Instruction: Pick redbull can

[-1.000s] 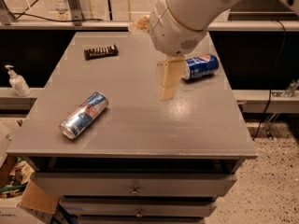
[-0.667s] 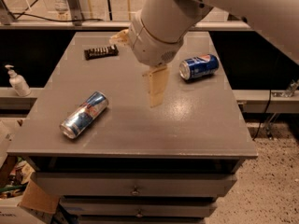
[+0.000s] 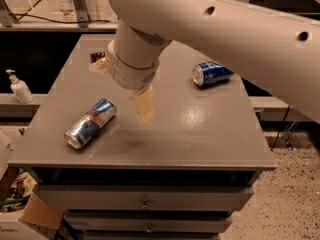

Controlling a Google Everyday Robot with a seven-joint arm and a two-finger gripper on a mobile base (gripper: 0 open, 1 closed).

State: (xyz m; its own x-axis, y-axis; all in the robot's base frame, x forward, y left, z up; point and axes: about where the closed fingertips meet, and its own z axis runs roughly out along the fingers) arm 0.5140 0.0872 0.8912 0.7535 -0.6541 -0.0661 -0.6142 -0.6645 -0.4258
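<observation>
The redbull can lies on its side on the front left of the grey table, its silver end towards the front left corner. My gripper hangs over the middle of the table, just right of and above the can, not touching it. It is open and empty. One cream finger points down. The other peeks out at the left behind the wrist.
A dark-blue Pepsi can lies on its side at the back right. A dark bar at the back left is mostly hidden by my arm. A soap bottle stands on a shelf to the left. Drawers sit under the tabletop.
My arm and gripper have moved left and towards the front, from near the Pepsi can towards the redbull can. Neither can has moved.
</observation>
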